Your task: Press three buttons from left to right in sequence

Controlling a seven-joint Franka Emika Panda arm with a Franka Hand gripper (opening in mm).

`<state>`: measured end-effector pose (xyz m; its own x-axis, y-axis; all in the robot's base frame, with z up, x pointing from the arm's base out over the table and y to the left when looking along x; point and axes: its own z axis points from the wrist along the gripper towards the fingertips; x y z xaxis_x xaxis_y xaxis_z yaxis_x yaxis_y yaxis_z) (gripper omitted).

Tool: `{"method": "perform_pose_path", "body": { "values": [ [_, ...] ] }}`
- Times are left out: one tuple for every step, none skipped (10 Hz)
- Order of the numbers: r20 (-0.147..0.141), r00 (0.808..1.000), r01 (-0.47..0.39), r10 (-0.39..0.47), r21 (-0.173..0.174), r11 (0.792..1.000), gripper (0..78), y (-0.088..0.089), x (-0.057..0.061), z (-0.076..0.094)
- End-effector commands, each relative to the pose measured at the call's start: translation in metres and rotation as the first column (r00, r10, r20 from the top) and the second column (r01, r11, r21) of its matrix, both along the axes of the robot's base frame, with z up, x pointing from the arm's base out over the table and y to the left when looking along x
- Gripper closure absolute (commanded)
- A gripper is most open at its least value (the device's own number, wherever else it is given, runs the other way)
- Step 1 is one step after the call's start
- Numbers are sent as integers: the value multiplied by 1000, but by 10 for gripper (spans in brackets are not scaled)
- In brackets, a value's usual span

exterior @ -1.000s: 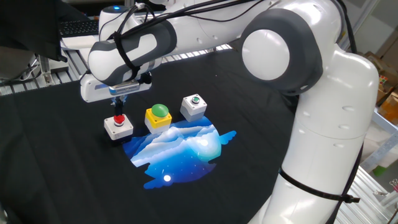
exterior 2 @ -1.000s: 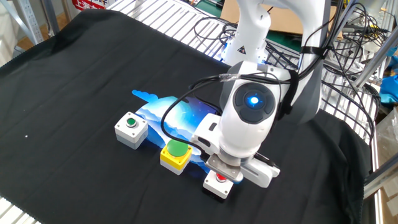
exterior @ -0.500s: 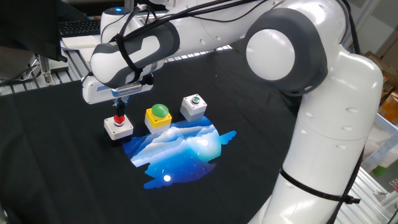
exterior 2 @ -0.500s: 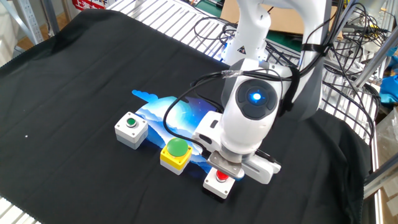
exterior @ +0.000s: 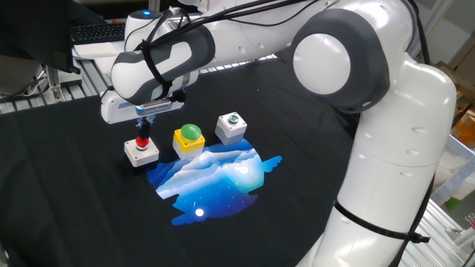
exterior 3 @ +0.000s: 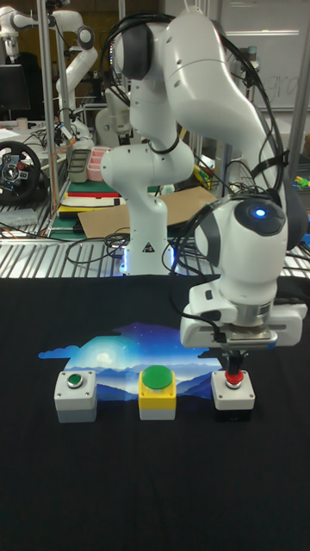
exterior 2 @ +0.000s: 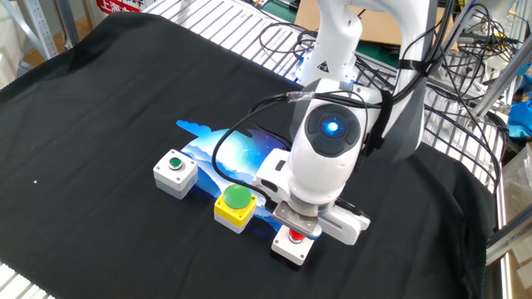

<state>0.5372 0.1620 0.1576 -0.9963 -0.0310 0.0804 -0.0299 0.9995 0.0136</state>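
Note:
Three buttons stand in a row on the black cloth. The red-capped white box (exterior: 141, 151) (exterior 2: 294, 243) (exterior 3: 233, 393) is at one end. The yellow box with the big green dome (exterior: 189, 139) (exterior 2: 235, 205) (exterior 3: 158, 389) is in the middle. The white box with the small green cap (exterior: 231, 127) (exterior 2: 175, 172) (exterior 3: 75, 394) is at the other end. My gripper (exterior: 143, 131) (exterior 3: 232, 360) points straight down over the red cap, its dark fingers pressed together into one narrow tip. Whether the tip touches the cap I cannot tell. In the other fixed view the hand hides the fingers.
A blue printed patch (exterior: 211, 176) lies on the cloth beside the buttons. Metal racking and loose cables (exterior 2: 283, 37) border the table's far side. The arm's large white links (exterior: 393, 148) rise along one side of the table.
The hand has kept its height over the red button and drifted a little sideways. The buttons have not moved.

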Motion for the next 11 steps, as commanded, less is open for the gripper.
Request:
{"method": "perform_pose_path", "body": {
  "values": [
    [4, 1000, 0, 0, 2, 1000, 764, 2, 0, -1],
    [4, 1000, 1, -1, 2, 1000, 764, 2, 0, 0],
    [4, 1000, 1, -1, 2, 1000, 764, 2, 0, 0],
    [3, 1000, 1, -1, 2, 1000, 764, 2, 0, 0],
    [0, 1000, 0, 0, 0, 1000, 764, 2, 0, -1],
    [-1, 1000, -1, 1, 0, 1000, 764, 3, 0, -2],
    [-5, 1000, -1, 1, 0, 1000, 764, 3, 0, -2],
    [-7, 1000, -3, 3, -1, 1000, 764, 3, 0, -3],
    [-8, 1000, -2, 2, -1, 1000, 764, 3, -1, -3],
    [-6, 1000, 0, 0, -1, 1000, 764, 4, -3, -5],
    [-5, 1000, 1, -1, -1, 1000, 764, 5, -4, -5]
  ]
}}
